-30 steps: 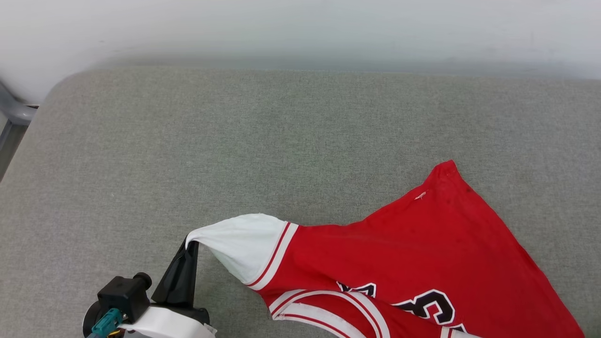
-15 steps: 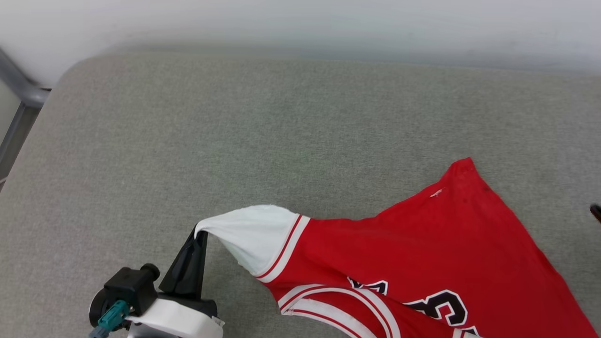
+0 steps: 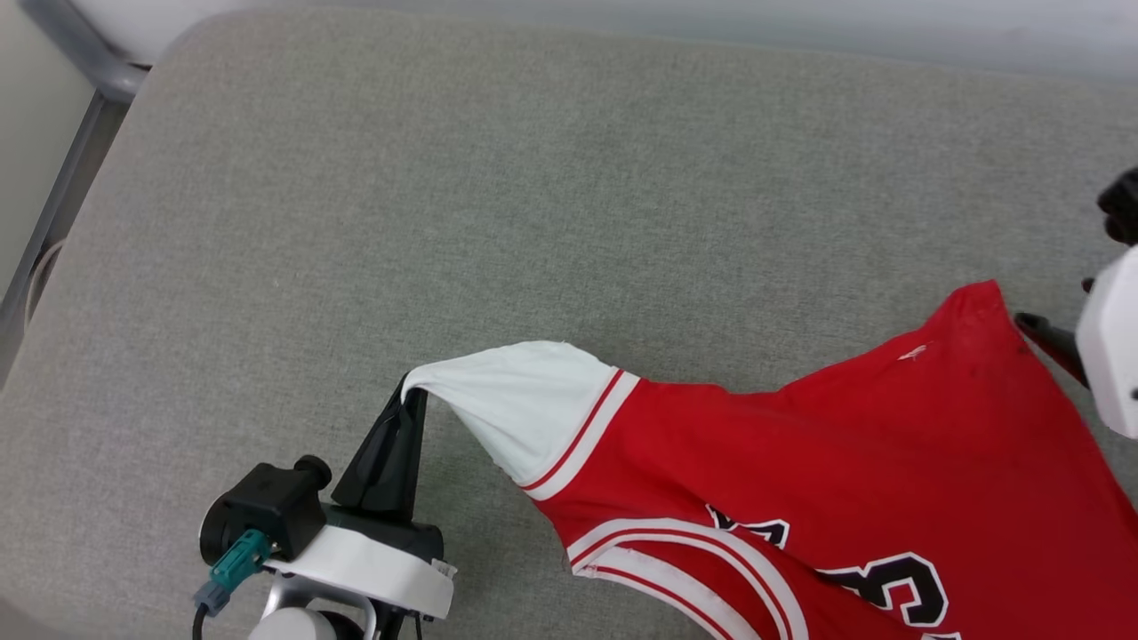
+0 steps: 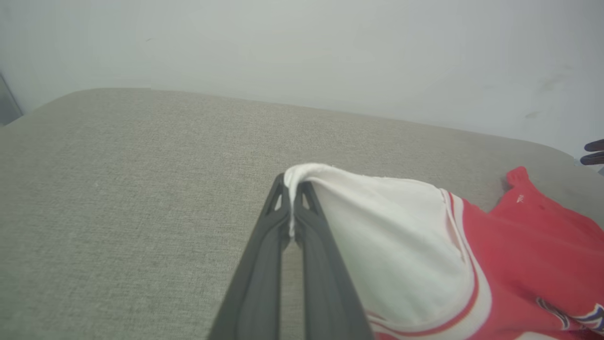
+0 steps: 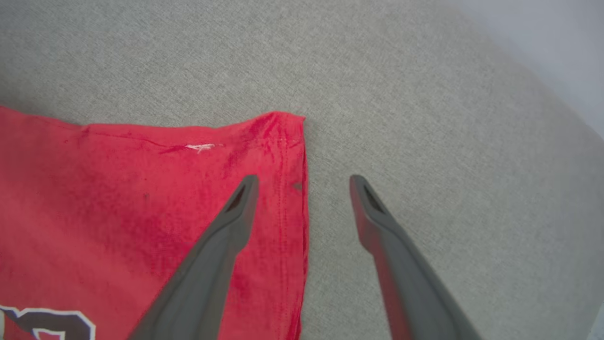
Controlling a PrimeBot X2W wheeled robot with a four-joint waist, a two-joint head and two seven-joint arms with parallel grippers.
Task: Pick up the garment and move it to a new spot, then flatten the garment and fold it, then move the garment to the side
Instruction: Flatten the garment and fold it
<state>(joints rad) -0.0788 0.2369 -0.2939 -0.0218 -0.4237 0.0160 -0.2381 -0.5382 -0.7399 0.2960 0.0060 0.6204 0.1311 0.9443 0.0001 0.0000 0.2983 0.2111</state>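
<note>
The garment, a red jersey with a white sleeve and black lettering, lies spread over the lower right of a grey padded surface. My left gripper is shut on the tip of the white sleeve and holds it raised off the surface. In the left wrist view its fingers pinch that sleeve tip. My right gripper is open over the garment's far red corner. One finger is above the red fabric, the other above the bare surface, and the hem edge runs between them. That gripper sits at the head view's right edge.
A grey metal frame runs past the surface's upper left corner. A pale wall stands behind the surface. The surface's far and left parts are bare fabric.
The head camera has tilted down and shifted. My right gripper has opened and come into view beside the garment's far corner. My left gripper keeps its hold on the sleeve.
</note>
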